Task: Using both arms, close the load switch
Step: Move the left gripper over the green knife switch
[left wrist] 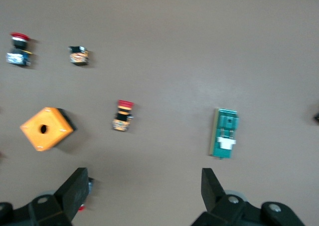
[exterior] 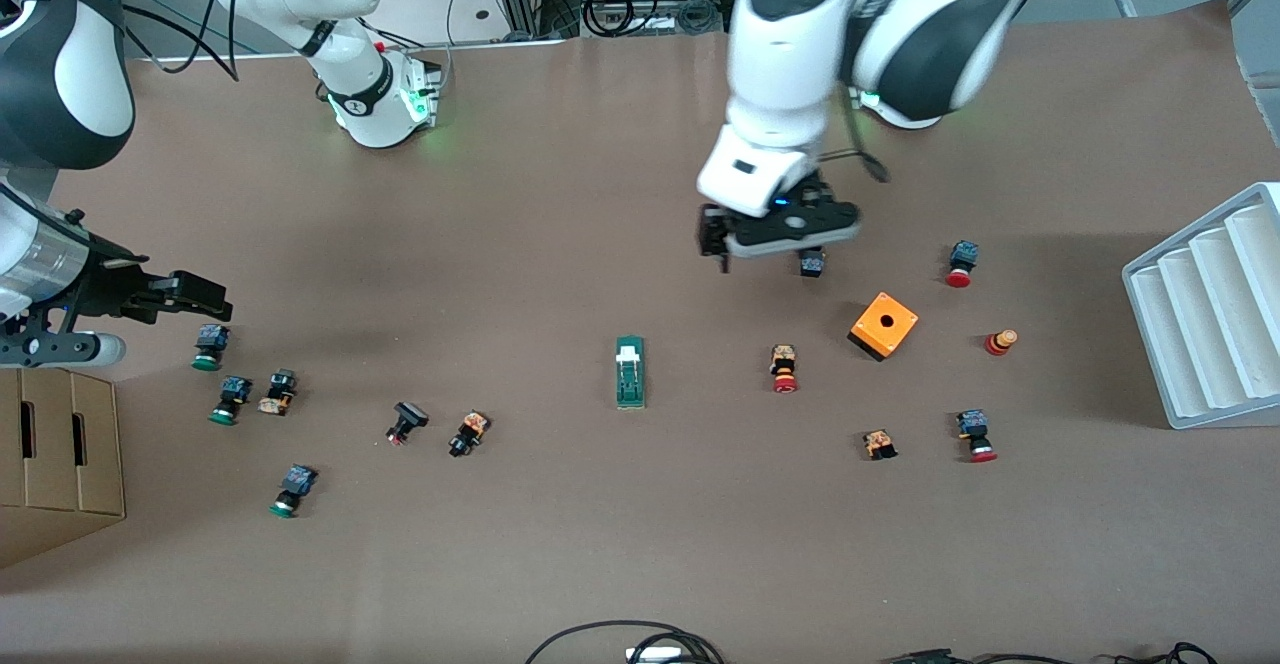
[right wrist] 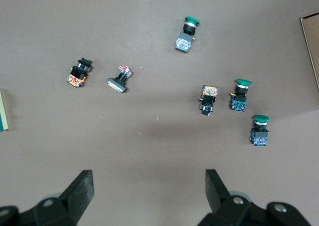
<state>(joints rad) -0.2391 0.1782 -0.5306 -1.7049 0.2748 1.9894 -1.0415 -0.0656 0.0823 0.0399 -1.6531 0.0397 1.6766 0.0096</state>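
Green load switch lies mid-counter, long axis pointing at the front camera, nearer it than the orange box. Left wrist: left end effector open, closer arm. Right wrist: right end effector open, I note, over green buttons.

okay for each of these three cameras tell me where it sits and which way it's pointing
Front view: high across the table, facing both arm bases, showing the load switch, left gripper and right gripper.
Left wrist view: looks down past open fingers at the switch and orange box, both shared with front.
Right wrist view: down past open fingers at green-capped buttons.
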